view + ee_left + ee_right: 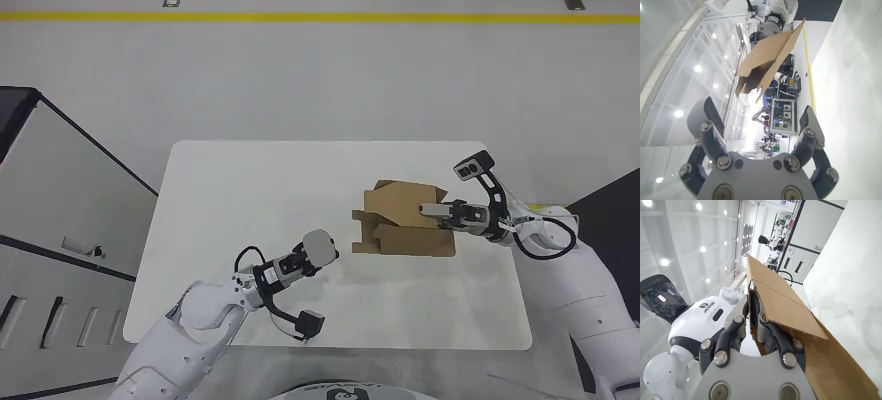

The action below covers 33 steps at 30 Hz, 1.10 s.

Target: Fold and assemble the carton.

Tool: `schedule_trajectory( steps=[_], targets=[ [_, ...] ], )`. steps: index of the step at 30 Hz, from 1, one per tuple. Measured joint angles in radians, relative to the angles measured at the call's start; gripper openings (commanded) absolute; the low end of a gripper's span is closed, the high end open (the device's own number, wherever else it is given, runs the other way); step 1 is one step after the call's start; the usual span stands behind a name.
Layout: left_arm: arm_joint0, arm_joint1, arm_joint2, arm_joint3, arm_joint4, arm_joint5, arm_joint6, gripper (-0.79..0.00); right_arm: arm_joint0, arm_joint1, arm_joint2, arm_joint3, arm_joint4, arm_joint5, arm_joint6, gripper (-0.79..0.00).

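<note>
A brown carton [405,220] is over the right part of the white table [250,200], closer to the table's middle than to its right edge. It is only partly folded. Its sides stand open like a tube, and loose flaps stick out toward the middle of the table and toward the far edge. I cannot tell if its bottom lies flat on the table or is held a bit above it.

The right gripper [425,210] comes in from the table's right edge. In the right wrist view, the right gripper [753,313] is pinched tight on one cardboard wall of the carton [791,317]. One finger is inside the wall and one is outside. A flap folds out just past the fingers.

The left gripper [318,247] is over the middle of the table, nearer the front edge, and it is well apart from the carton. In the left wrist view, the left gripper [759,108] has its two fingers spread wide with nothing between them. The carton [770,56] is farther off in that view, with its open end facing the camera.

A grey cabinet [50,200] stands past the table's left edge. A yellow line [320,16] runs along the floor beyond the table's far edge.
</note>
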Motion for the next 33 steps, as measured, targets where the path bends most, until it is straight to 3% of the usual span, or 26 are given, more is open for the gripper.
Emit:
schedule_trajectory(
  steps=[11,18,22,26,33],
  targets=[
    [-0.005,0.002,-0.002,-0.037,0.024,-0.016,0.006,0.000,-0.027,-0.006,0.011,-0.042,-0.122,-0.006,-0.158,-0.785],
    [-0.008,0.002,-0.004,-0.038,0.040,-0.022,-0.001,0.000,-0.027,-0.007,0.011,-0.045,-0.125,-0.007,-0.163,-0.785],
    [-0.019,0.003,0.005,-0.066,0.029,-0.085,0.016,0.000,-0.038,-0.008,0.015,-0.071,-0.198,-0.016,-0.215,-0.785],
    [-0.039,0.004,0.005,-0.081,-0.027,-0.217,0.029,0.000,-0.046,-0.008,0.027,-0.083,-0.255,-0.037,-0.254,-0.785],
    [-0.038,0.004,0.005,-0.080,-0.024,-0.208,0.028,0.000,-0.046,-0.008,0.027,-0.083,-0.254,-0.037,-0.255,-0.785]
  ],
)
